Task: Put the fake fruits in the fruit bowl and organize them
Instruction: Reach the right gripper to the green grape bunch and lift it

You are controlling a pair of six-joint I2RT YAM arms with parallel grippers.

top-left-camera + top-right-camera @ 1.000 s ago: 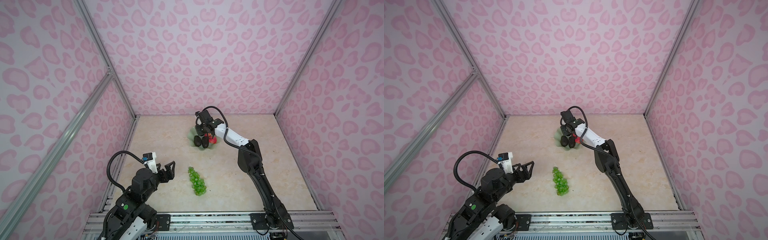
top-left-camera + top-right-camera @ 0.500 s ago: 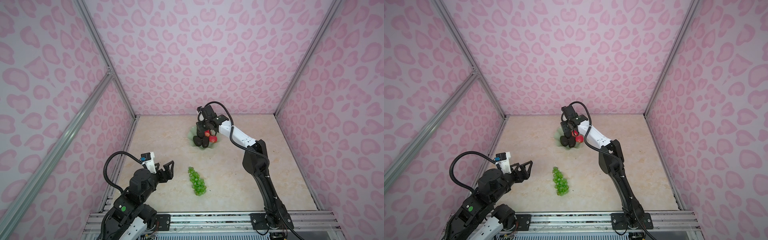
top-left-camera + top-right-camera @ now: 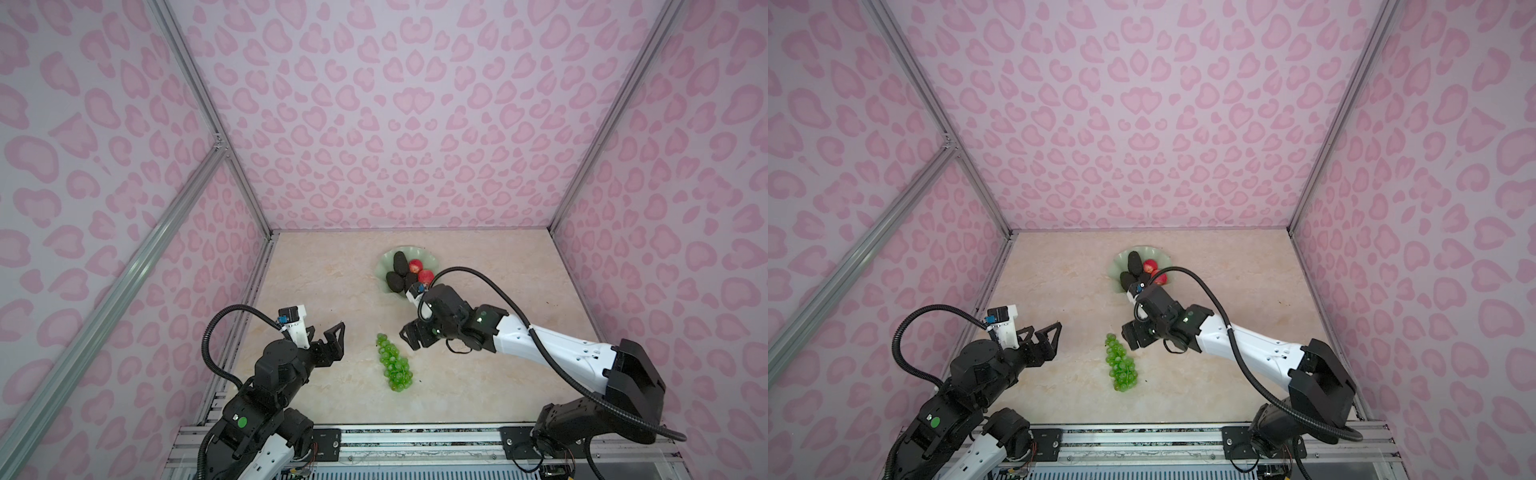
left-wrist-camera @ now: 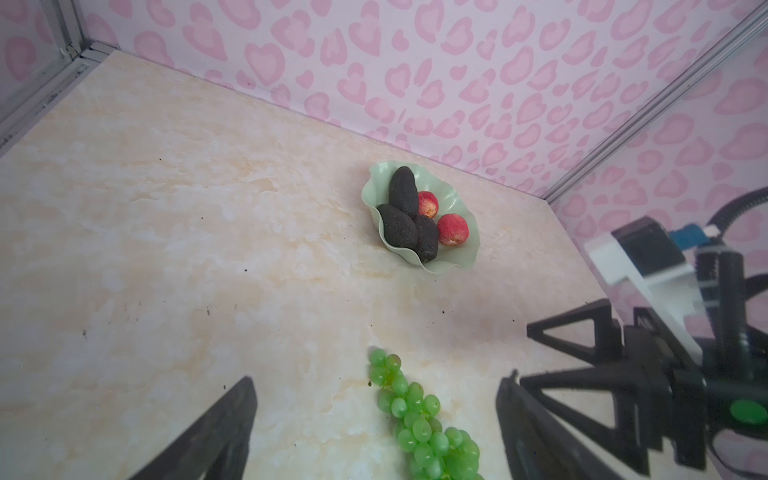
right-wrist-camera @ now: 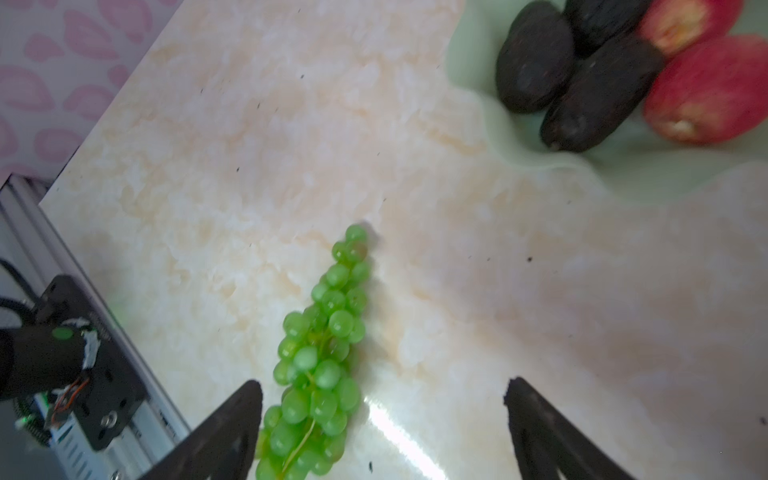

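Note:
The pale green fruit bowl [image 3: 384, 264] [image 3: 1119, 266] stands at the back middle of the table. It holds three dark avocado-like fruits [image 4: 398, 226] and two red apples [image 4: 453, 230] [image 5: 706, 91]. A bunch of green grapes [image 3: 394, 368] [image 3: 1121, 370] [image 5: 324, 353] lies on the table in front of the bowl. My right gripper [image 3: 409, 337] [image 5: 383, 385] hangs open just right of the bunch's far end and holds nothing. To the left of the bunch, my left gripper [image 3: 326, 329] [image 4: 377, 380] is open and empty.
Pink patterned walls [image 3: 374, 124] close in the beige marble table [image 3: 324, 270] on three sides. A metal rail [image 3: 415, 434] with both arm bases runs along the front edge. Bare table lies between the bowl and the grapes.
My right gripper has opened, left the bowl and swung forward to the grapes. The dark avocado it was at now lies in the bowl. The left arm has barely moved.

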